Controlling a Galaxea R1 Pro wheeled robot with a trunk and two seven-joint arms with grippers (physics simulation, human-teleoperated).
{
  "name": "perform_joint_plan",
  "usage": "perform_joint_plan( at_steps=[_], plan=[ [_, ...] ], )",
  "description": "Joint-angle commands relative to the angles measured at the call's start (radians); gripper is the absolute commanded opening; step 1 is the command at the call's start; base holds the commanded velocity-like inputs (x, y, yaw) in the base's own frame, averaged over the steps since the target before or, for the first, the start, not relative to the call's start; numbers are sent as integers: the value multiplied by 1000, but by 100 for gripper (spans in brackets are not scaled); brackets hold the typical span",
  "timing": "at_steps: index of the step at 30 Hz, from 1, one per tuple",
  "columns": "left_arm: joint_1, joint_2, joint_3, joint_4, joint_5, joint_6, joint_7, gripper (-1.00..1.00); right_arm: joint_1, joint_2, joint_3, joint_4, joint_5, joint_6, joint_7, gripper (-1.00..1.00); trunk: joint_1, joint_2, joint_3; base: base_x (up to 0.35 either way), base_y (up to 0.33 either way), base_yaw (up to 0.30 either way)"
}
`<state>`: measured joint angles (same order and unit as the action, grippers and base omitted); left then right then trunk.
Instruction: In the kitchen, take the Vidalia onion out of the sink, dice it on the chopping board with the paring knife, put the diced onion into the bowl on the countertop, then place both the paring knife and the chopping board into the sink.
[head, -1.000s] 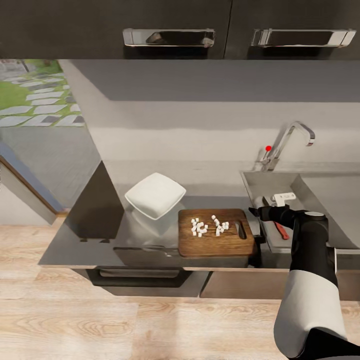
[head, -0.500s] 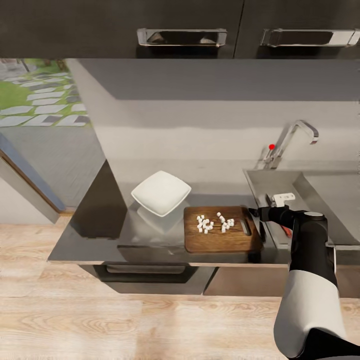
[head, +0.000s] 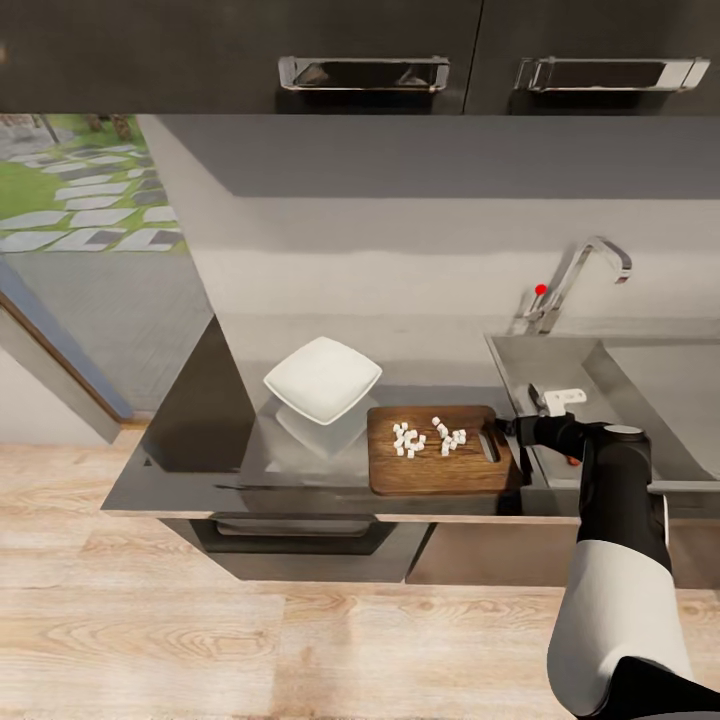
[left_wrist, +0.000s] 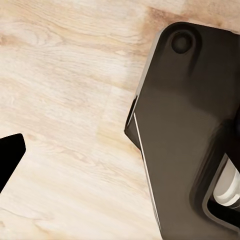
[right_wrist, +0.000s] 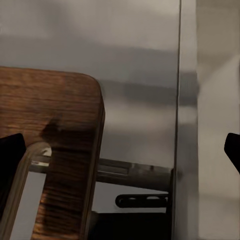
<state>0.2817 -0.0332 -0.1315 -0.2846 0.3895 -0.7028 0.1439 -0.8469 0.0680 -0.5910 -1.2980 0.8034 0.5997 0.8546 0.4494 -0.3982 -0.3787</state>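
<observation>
The board (head: 438, 451) lies at the front edge of the desk (head: 200, 440), its slotted short end toward the sink (head: 600, 380), and the diced onion (head: 428, 437) sits on it as a loose heap of small white cubes. The bowl (head: 322, 378) stands just beside the board's other short end, nearer the back, and it is empty. A bit of red at the sink's near wall, beside the right arm, is probably the knife (head: 570, 461), but most of it is hidden. The right claw (head: 522, 428) is at the slotted end of the board; in the right wrist view its two fingertips (right_wrist: 11, 150) stand wide apart with nothing between them. For the left claw I cannot tell the state. I judge the board stiff and rather heavy, best taken at the slot end, while the cubes are light and loose and will slide off easily if it tilts.
</observation>
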Motion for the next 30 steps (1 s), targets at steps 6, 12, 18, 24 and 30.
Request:
perform_joint_plan(
  at_steps=[6,12,18,24,30],
  plan=[
    [1,1,-9,-2,2,-1,10,100,-1,0,-3,3,8,2,9,100,1,-2,-5,0,0,0],
    [1,1,-9,-2,2,-1,10,100,-1,1,-3,3,8,2,9,100,1,-2,-5,-157,0,0],
    [1,1,-9,-2,2,-1,11,100,-1,0,-3,13,8,1,8,100,1,-2,-5,-40,0,0],
    [1,-1,-8,9,1,2,11,100,-1,0,-2,12,-3,-11,5,100,1,-2,-5,-1,0,0],
    [1,-1,-8,14,0,2,11,100,-1,20,-3,10,-5,-29,5,100,1,-2,-5,0,0,0]
  ],
)
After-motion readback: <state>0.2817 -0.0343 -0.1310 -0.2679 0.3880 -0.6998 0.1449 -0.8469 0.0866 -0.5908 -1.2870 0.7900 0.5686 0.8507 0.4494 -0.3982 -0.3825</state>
